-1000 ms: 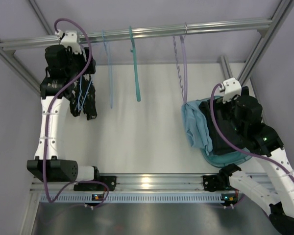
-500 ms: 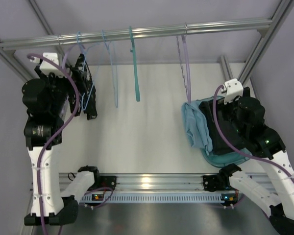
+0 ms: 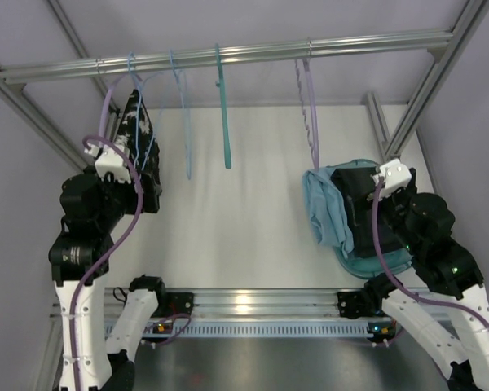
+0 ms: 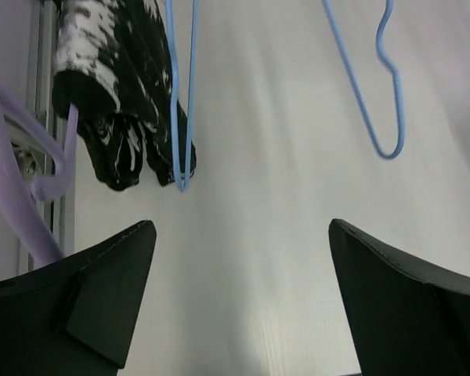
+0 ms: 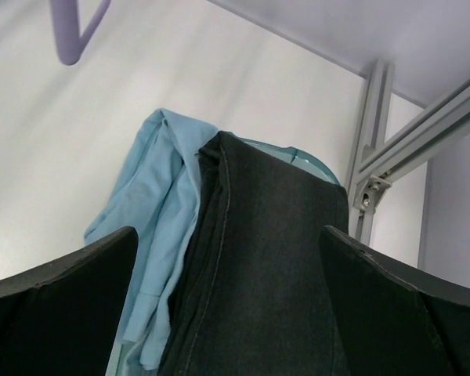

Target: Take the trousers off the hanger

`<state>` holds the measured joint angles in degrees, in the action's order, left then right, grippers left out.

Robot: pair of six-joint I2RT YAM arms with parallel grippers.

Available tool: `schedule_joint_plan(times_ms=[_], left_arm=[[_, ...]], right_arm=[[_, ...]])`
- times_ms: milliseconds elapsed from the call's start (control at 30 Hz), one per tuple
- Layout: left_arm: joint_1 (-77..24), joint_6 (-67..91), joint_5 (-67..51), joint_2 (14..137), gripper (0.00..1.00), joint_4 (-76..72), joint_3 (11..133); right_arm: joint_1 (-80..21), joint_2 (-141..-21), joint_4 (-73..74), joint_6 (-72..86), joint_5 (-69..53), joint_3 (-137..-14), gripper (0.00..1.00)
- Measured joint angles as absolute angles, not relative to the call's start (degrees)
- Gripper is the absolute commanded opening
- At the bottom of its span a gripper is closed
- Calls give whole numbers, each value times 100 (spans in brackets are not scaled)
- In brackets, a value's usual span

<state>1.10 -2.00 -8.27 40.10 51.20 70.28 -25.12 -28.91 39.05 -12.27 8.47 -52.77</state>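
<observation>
The plain black trousers (image 3: 360, 210) lie folded in a teal basket (image 3: 385, 264) at the right, off any hanger; the right wrist view shows them close up (image 5: 266, 258). The thin pale-blue hanger (image 3: 184, 114) hangs bare on the rail and also shows in the left wrist view (image 4: 368, 94). My right gripper (image 3: 373, 199) is open and empty just above the trousers (image 5: 227, 235). My left gripper (image 3: 149, 194) is open and empty over bare table (image 4: 240, 235), near a speckled garment.
A black garment with white speckles (image 3: 138, 130) hangs on a lavender hanger (image 4: 180, 94) at the rail's left. A teal-green hanger (image 3: 225, 106) and a lavender hanger (image 3: 311, 106) hang further right. A light-blue cloth (image 3: 322, 208) spills over the basket's left side. Frame posts stand at both sides.
My left arm has drawn back from the rail toward the near edge, uncovering the speckled garment. My right arm has pulled back a little toward me. The trousers have not moved.
</observation>
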Motion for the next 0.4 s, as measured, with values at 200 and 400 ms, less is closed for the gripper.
schedule_joint_plan(times_ms=[200, 400], left_arm=[[110, -346, -580, 3282, 98, 5717, 6783], [110, -379, -399, 3022, 98, 5892, 6777]], right_arm=[[-2497, -2261, 3920, -1079, 587, -4869, 99], [-2196, -1940, 3955, -976, 314, -4838, 100]])
